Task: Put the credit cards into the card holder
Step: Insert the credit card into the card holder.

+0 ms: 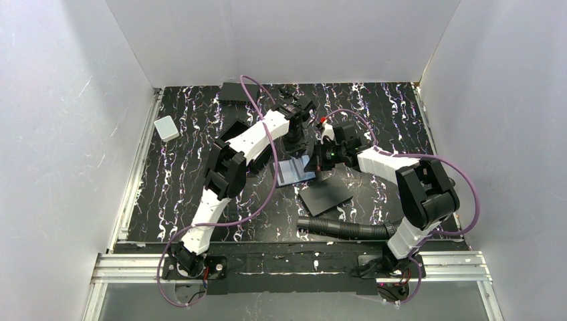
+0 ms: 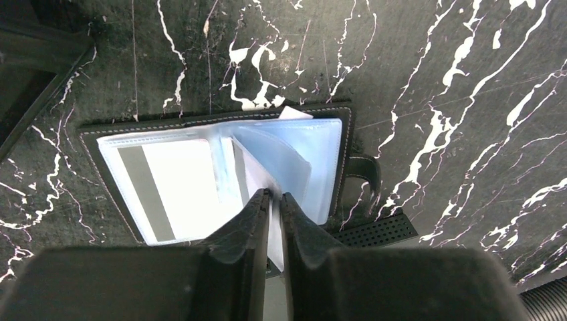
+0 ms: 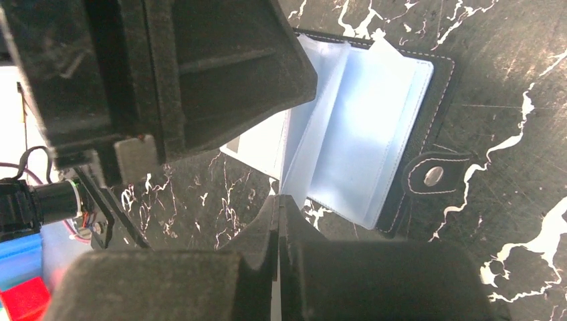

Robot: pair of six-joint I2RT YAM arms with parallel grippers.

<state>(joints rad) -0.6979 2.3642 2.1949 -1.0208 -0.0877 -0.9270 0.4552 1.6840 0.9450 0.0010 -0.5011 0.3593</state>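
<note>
On the black, white-veined marbled table (image 1: 374, 107) the card holder (image 1: 294, 172) lies open near the middle, between the two arms. It has a stitched black leather cover and glossy, pale blue plastic leaves. A strap with a round metal stud (image 3: 433, 176) sticks out from its right edge. One credit card (image 2: 177, 194), white-backed with a dark stripe, sits flat in the left-hand pocket. The left gripper (image 2: 275, 196) is nipped onto a thin pale sheet (image 2: 257, 177) that stands tilted over the fold; it looks like a second card, though it could be a loose leaf. The right gripper (image 3: 277, 199) has its jaws pressed together, tips at the lower corner of a clear leaf. In that wrist's view the bulk of the left arm hides the holder's left half. A matte black sheet (image 1: 325, 192) lies just beside the holder, a ribbed black hose (image 1: 344, 229) lies nearer the bases, and a small white box (image 1: 166, 128) sits well apart at the left edge.
</note>
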